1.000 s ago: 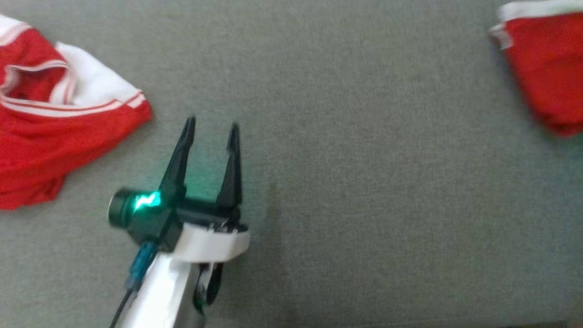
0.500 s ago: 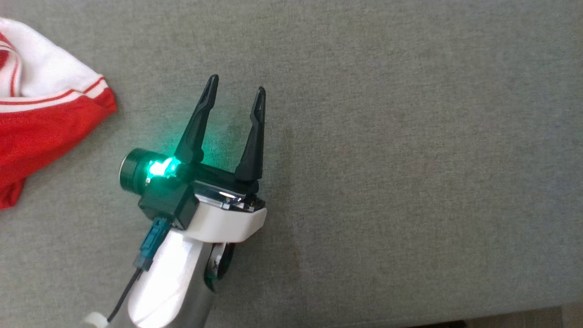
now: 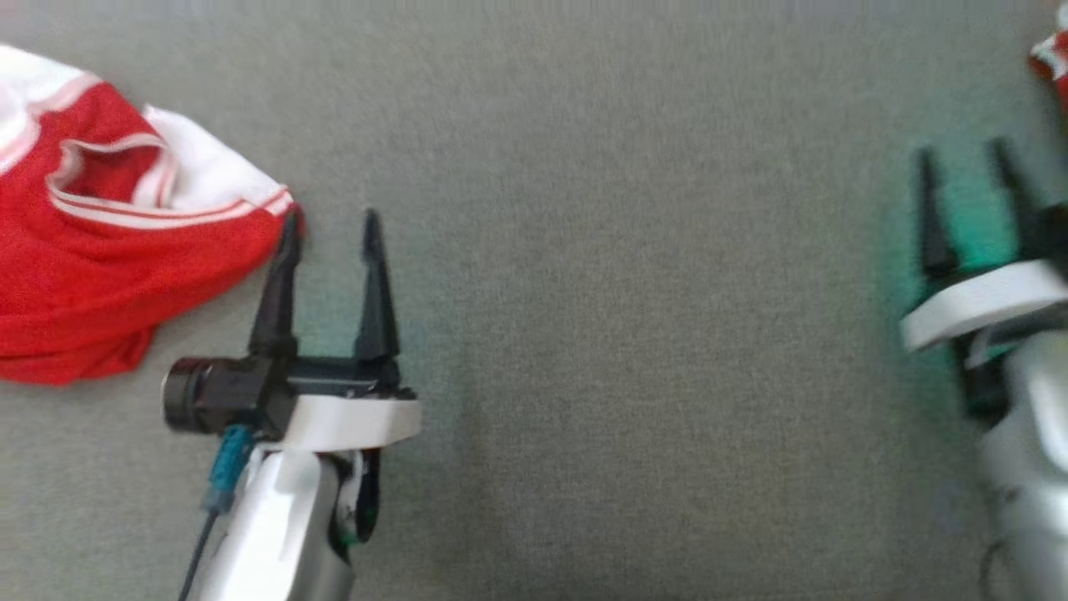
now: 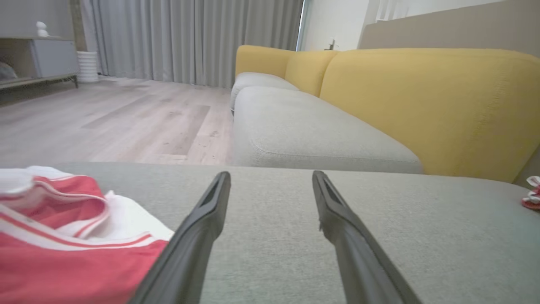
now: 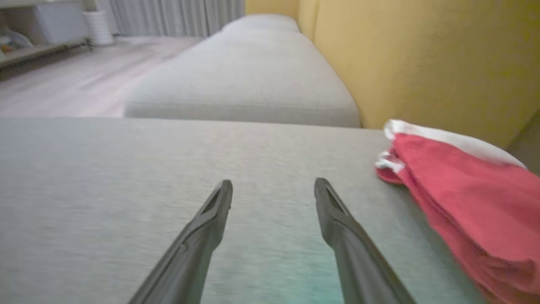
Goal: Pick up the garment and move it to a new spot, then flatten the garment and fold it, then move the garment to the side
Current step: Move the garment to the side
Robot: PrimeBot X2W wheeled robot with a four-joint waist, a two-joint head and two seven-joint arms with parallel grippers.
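Plainly dealing with a crumpled garment, red with white striped trim, lying bunched at the left edge of the head view on the grey cushion. Judging it soft, light and limp: likely sagging and falling open when lifted, gripping well enough between dark fingers, not breaking. Probably taking hold best at the white-trimmed edge pointing toward the middle of the frame, seemingly the thinnest part; avoiding the deep red bunch, risking several layers at once.

Sitting just right of that edge, at the lower left of the frame: the left gripper, spread wide and holding nothing, its nearer fingertip meeting the hem's corner in the picture, not telling whether touching or merely overlapping. Showing much the same in the left wrist view: cloth at the lower left, beside the left finger, not between the two.

Standing well apart at the right edge, blurred: the right gripper, likewise spread and empty. Lying beyond it, in the upper right corner, a folded garment, red too, resting near the yellow backrest in the right wrist view.
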